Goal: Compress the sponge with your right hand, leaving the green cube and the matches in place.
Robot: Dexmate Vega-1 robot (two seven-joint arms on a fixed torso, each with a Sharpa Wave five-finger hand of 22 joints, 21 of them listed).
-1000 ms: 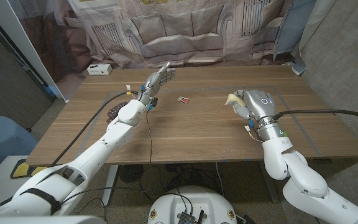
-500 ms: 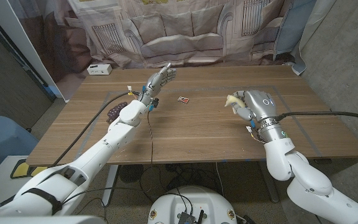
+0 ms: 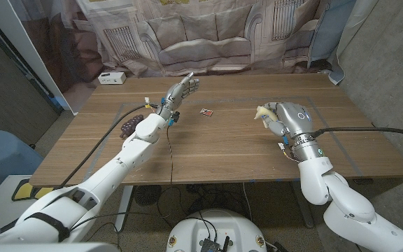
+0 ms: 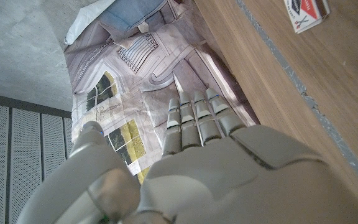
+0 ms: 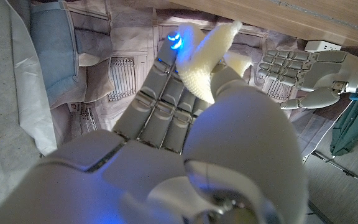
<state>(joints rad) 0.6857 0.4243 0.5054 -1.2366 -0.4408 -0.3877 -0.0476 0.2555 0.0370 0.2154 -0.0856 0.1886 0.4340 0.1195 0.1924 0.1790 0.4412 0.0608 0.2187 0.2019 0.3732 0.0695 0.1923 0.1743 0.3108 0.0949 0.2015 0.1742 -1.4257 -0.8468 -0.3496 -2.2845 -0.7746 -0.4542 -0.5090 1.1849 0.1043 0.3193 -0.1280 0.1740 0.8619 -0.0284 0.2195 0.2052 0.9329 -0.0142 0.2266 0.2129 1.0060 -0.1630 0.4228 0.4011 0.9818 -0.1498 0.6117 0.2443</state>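
Note:
My right hand (image 3: 287, 119) is over the table's right side and grips a pale yellow sponge (image 3: 262, 111). In the right wrist view the sponge (image 5: 205, 57) is squashed between the thumb and fingers (image 5: 160, 93), its ends sticking out. A small red and white matchbox (image 3: 206, 111) lies near the table's middle, left of the sponge, also seen as the matchbox (image 4: 306, 14) in the left wrist view. My left hand (image 3: 180, 89) is raised over the far left part of the table, fingers straight, holding nothing. The same left hand (image 5: 303, 74) appears beyond the sponge.
A white box (image 3: 110, 78) sits at the table's far left corner. A dark lumpy object (image 3: 128, 127) lies by the left edge beside my left forearm. A cable (image 3: 369, 127) trails from my right arm across the table (image 3: 222, 150). A printed curtain (image 3: 201, 35) hangs behind.

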